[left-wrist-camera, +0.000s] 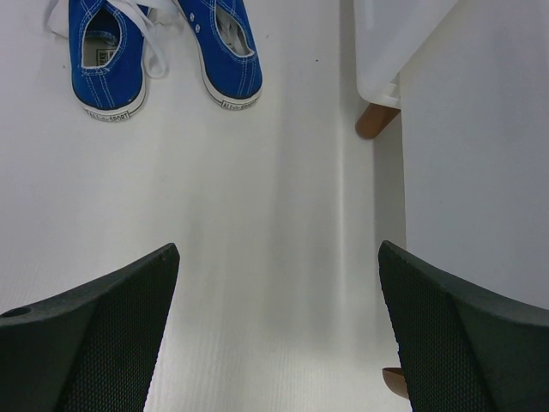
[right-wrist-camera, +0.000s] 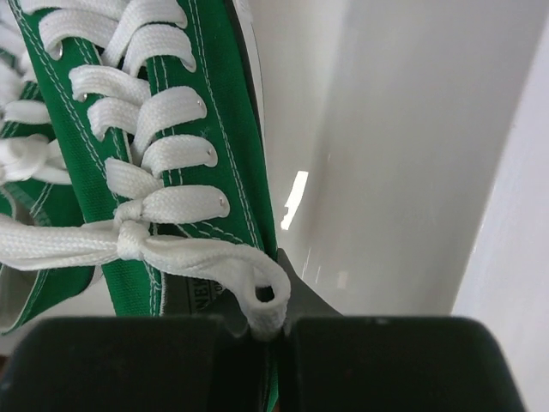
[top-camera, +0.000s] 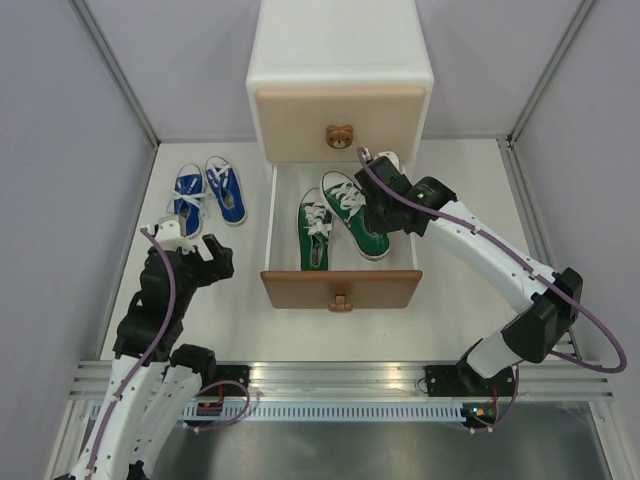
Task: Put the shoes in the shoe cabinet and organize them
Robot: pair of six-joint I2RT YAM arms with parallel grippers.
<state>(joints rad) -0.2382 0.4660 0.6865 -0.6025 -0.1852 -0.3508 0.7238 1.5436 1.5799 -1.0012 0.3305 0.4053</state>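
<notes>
Right fingers (right-wrist-camera: 369,365): pressed together, pinching the side wall of a green sneaker (right-wrist-camera: 197,129). Canvas runs into the slit between them, and a white lace loop (right-wrist-camera: 266,300) lies right at the pinch.

From overhead, this sneaker sits angled inside the pulled-out lower drawer (top-camera: 300,288) of the shoe cabinet (top-camera: 340,50), near its right wall. Whether the sole rests on the drawer floor I cannot tell. The second green sneaker (top-camera: 314,230) lies just beside it, to the left. The upper drawer (top-camera: 300,115) is shut.

Left fingers (left-wrist-camera: 94,343): spread wide, holding nothing, over bare tabletop (left-wrist-camera: 257,215). The blue sneakers (left-wrist-camera: 107,60) stand side by side ahead of them, outside the cabinet.

Step in hand, as I judge it: seating the second green sneaker beside its mate.

Next move likely calls for squaring it up, then letting go and rising clear of the upper drawer front. The lace loop could drag along. The blue pair is not yet stowed.
</notes>
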